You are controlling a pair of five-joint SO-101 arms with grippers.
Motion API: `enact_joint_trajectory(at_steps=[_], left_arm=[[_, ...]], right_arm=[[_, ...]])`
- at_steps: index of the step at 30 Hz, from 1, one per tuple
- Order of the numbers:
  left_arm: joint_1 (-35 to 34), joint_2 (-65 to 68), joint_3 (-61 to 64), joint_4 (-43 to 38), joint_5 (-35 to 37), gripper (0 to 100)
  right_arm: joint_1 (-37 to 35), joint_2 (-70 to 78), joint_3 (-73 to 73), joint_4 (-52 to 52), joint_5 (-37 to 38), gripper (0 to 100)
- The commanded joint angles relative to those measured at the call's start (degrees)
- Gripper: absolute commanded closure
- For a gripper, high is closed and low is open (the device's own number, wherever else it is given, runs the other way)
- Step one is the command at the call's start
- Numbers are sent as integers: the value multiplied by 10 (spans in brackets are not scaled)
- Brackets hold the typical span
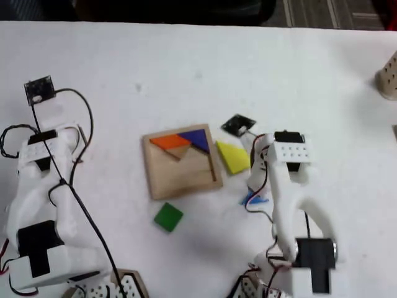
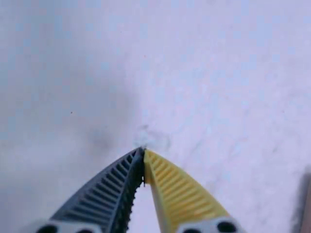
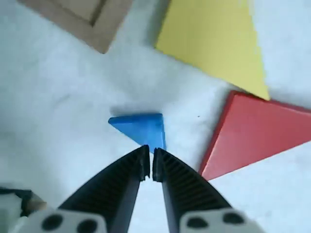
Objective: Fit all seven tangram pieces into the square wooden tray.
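The square wooden tray (image 1: 186,180) sits mid-table and holds an orange triangle (image 1: 169,141), a dark blue triangle (image 1: 196,139) and a brown piece (image 1: 180,152). A yellow triangle (image 1: 232,156) (image 3: 214,41) lies just right of the tray, and a green square (image 1: 168,216) lies in front of it. A small blue triangle (image 3: 141,128) (image 1: 254,198) and a red piece (image 3: 257,128) rest on the table by the right arm (image 1: 288,186). My right gripper (image 3: 149,164) is shut, its tips at the blue triangle's near corner. My left gripper (image 2: 143,158) is shut over bare table.
The left arm (image 1: 37,205) stands at the table's left with looping black cables. Small black modules lie behind the yellow triangle (image 1: 238,124) and at the far left (image 1: 38,90). A pegged wooden object (image 1: 388,77) stands at the right edge.
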Motion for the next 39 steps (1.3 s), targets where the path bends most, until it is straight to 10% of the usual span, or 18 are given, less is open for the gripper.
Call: enact_joint_trajectory(at_steps=[1, 9, 39], left_arm=[[12, -3, -7, -12, -5, 972], [12, -3, -7, -12, -6, 972], [12, -3, -7, -13, -6, 972]], right_arm=[[-26, -76, 26, 8, 96, 905], [-51, -148, 185, -91, 204, 661], [-46, -147, 276, -253, 300, 748]])
